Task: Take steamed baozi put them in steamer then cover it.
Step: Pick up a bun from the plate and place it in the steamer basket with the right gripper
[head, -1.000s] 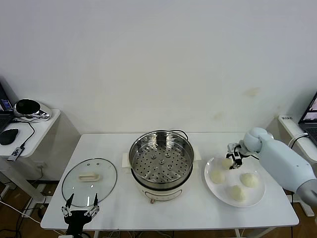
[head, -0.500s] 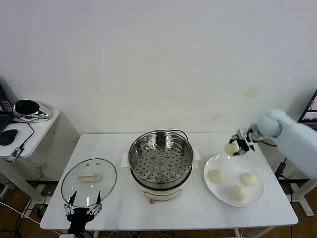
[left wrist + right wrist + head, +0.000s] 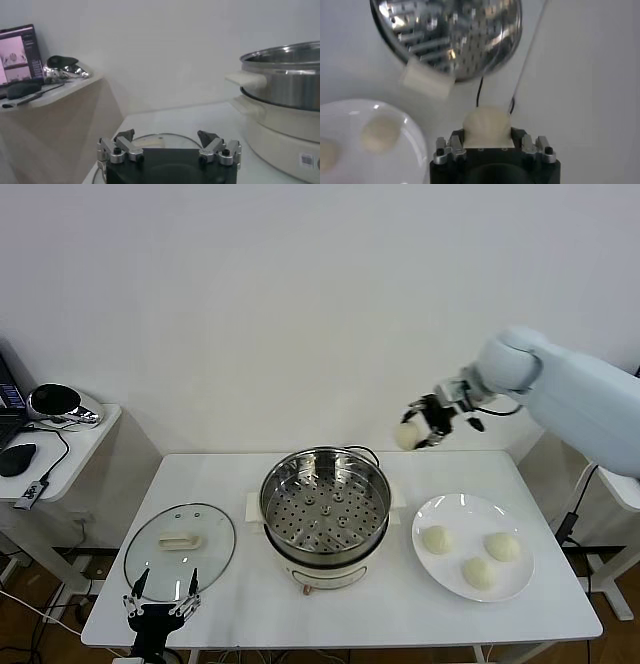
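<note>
While the left end effector gapes, the right end effector clamps a baozi.

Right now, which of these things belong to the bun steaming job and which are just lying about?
For the job:
- baozi in the shut right gripper, above the table
- three baozi on the plate
- steamer
- glass lid, near the open left gripper

Lying about:
- side desk with a computer mouse
</note>
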